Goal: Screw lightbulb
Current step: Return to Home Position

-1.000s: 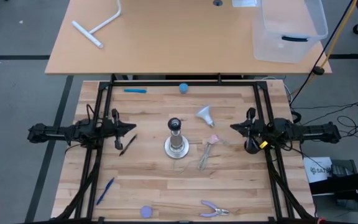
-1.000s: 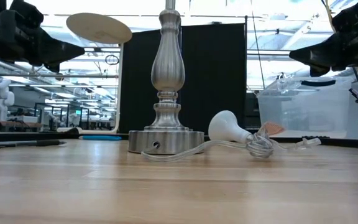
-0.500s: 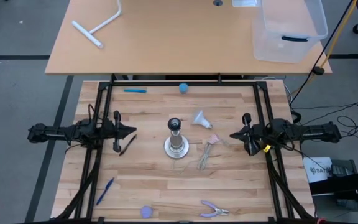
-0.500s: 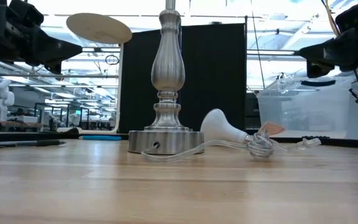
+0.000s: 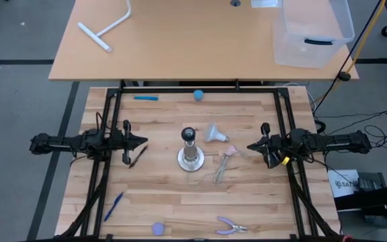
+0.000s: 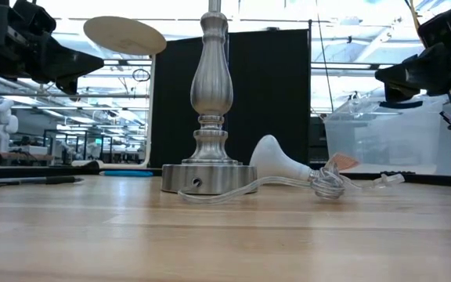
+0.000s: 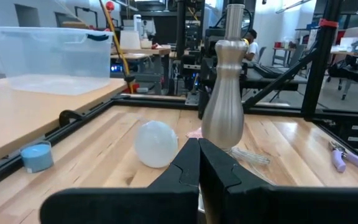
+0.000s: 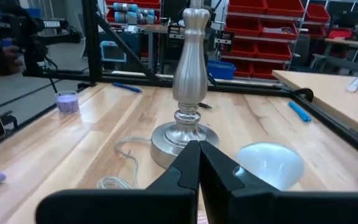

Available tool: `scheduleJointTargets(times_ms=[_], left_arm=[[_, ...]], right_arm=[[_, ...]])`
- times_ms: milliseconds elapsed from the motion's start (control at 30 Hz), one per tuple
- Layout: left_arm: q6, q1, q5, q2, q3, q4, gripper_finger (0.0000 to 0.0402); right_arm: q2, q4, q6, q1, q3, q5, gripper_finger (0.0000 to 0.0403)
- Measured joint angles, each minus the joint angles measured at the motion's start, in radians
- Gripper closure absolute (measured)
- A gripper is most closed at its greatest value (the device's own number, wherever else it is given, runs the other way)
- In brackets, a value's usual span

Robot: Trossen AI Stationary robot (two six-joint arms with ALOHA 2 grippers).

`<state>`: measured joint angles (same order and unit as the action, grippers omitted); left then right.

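The white lightbulb [image 5: 211, 133] lies on its side on the wooden table, just right of the silver lamp stand [image 5: 190, 153], with its globe toward the stand. It also shows in the low view [image 6: 276, 157], the left wrist view [image 7: 156, 143] and the right wrist view [image 8: 271, 163]. The stand is upright, with its black socket [image 5: 189, 133] on top. My left gripper [image 5: 143, 140] is shut and empty, held above the table left of the stand. My right gripper [image 5: 249, 145] is shut and empty, right of the bulb.
A clear cord [image 5: 222, 167] runs from the stand's base, with a pink tag [image 5: 230, 150] beside it. Around them are a blue cup [image 5: 198, 95], a blue pen [image 5: 146, 97], a black pen [image 5: 138, 156], purple pliers [image 5: 230, 226] and a purple cup [image 5: 157, 228]. A clear bin [image 5: 311, 30] stands on the far table.
The lightbulb has rolled across the table toward the lamp stand and the near edge, untouched by either gripper. My right gripper has gone slightly toward the near edge and down.
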<state>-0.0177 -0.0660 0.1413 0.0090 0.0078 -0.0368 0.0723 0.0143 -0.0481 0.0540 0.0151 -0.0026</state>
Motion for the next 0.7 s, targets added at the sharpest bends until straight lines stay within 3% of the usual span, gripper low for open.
scheduleJointTargets(times_ms=[700], left_arm=[[0.000,0.000,0.001,0.000,0.000,0.000,0.0402]], right_arm=[[0.000,0.003,0.010,0.000,0.000,0.002,0.0403]])
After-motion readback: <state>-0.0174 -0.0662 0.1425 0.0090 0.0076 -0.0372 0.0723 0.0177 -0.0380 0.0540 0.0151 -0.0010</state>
